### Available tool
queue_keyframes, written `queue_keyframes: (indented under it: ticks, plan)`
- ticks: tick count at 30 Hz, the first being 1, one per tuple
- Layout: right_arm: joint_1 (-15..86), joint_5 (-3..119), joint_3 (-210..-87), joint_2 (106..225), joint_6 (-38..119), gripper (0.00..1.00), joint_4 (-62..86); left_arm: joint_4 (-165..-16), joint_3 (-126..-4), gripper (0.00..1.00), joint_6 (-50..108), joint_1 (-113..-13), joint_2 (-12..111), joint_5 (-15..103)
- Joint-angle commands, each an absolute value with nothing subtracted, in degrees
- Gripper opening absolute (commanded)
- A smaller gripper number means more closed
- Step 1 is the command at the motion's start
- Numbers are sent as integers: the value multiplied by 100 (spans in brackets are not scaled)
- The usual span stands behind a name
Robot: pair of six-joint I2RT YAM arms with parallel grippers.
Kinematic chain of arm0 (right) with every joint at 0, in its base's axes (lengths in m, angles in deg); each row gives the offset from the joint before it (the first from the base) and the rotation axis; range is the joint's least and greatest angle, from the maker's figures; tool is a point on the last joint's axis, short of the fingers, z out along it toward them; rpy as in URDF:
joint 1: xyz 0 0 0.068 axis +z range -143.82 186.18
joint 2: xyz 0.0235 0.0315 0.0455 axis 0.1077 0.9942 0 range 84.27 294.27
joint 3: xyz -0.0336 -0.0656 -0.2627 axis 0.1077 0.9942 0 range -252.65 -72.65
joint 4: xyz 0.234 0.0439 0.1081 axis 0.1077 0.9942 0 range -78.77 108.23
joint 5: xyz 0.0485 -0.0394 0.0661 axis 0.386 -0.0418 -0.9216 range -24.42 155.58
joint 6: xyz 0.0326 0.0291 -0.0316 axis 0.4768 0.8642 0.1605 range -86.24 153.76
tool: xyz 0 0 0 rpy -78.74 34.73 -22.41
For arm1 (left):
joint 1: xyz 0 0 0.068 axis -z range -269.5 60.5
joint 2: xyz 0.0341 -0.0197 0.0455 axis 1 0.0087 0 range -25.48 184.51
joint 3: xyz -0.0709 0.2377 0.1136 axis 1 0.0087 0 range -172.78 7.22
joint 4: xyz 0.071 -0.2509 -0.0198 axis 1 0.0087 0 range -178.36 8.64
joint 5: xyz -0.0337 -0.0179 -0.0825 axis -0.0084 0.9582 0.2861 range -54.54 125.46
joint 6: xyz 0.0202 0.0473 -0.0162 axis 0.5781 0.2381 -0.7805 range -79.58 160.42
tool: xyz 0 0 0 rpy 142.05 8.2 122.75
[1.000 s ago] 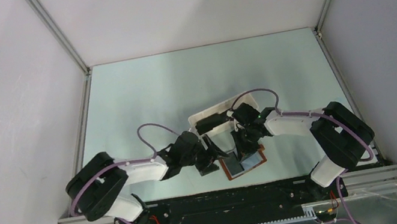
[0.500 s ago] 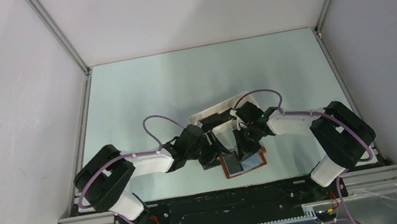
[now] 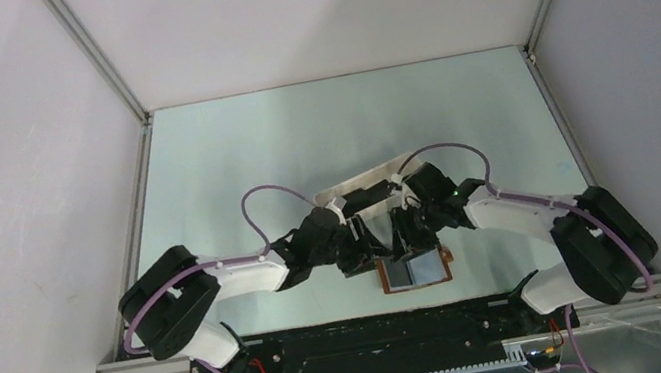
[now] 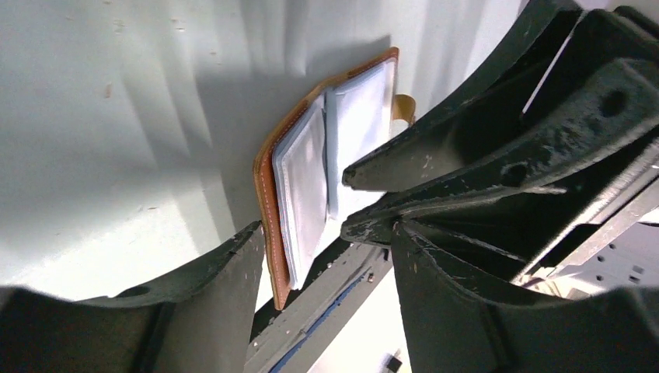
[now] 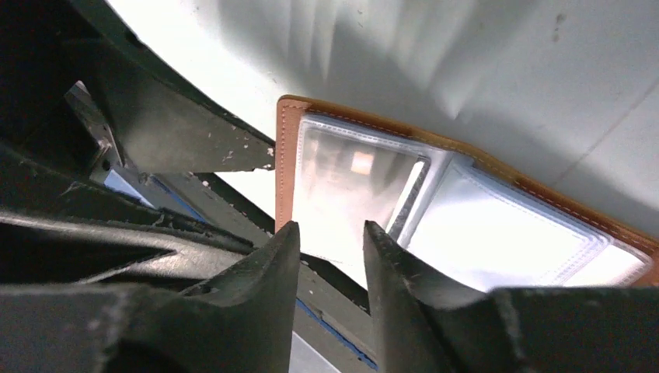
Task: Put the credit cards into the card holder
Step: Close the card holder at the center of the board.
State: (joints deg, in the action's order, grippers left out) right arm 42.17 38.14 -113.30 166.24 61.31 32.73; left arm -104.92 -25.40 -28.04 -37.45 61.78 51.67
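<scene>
White walls close in a pale green table (image 3: 241, 161), and we see both arms reaching in toward the middle of its near edge, at 6 o'clock in the overhead view. The card holder (image 3: 419, 271) lies there, opened flat with its inside facing up. It has a brown leather rim around pale grey-blue plastic pockets, and its snap tab (image 3: 447, 256) sticks out at 3 o'clock. Its near edge sits just beside the dark strip at the table's edge.

A white tray (image 3: 362, 184) stands at 12 o'clock from the card holder, partly hidden behind the two wrists.

Our left claw (image 3: 362, 247) hangs at about 10 o'clock from the card holder. From its own camera the left claw (image 4: 325, 233) is spread wide with nothing between its fingers (image 4: 194, 303), and the card holder (image 4: 303, 179) shows through the gap with its tab (image 4: 402, 105) at the far end.

Our right claw (image 3: 411, 239) hovers at 12 o'clock, right over the card holder's far edge. From the right wrist camera the right claw (image 5: 330, 229) is parted only a little, leaving a narrow slot that grips nothing. The card holder (image 5: 482, 225) lies just beyond the tips, with one clear pocket right ahead. The left claw's fingers (image 5: 194, 148) cross that view at 10 o'clock, close to the brown corner.

We cannot tell whether a credit card sits in any pocket, and glare on the plastic hides the contents.
</scene>
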Motion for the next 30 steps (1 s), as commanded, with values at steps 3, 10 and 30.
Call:
queue_keyframes:
  ticks: [3, 10, 30]
  plan:
    - [4011, 4031, -11535, 16002, 6030, 52, 3872, -11001, -2868, 64, -2728, -3692, 6422, 5406]
    - [3386, 4639, -11532, 15290, 5702, 52, 4779, -11180, -3153, 64, -2731, -3645, 6509, 5631]
    - [2160, 6027, -11375, 15369, 6343, 49, 5196, -11243, -4705, 69, -2949, -3124, 8125, 6142]
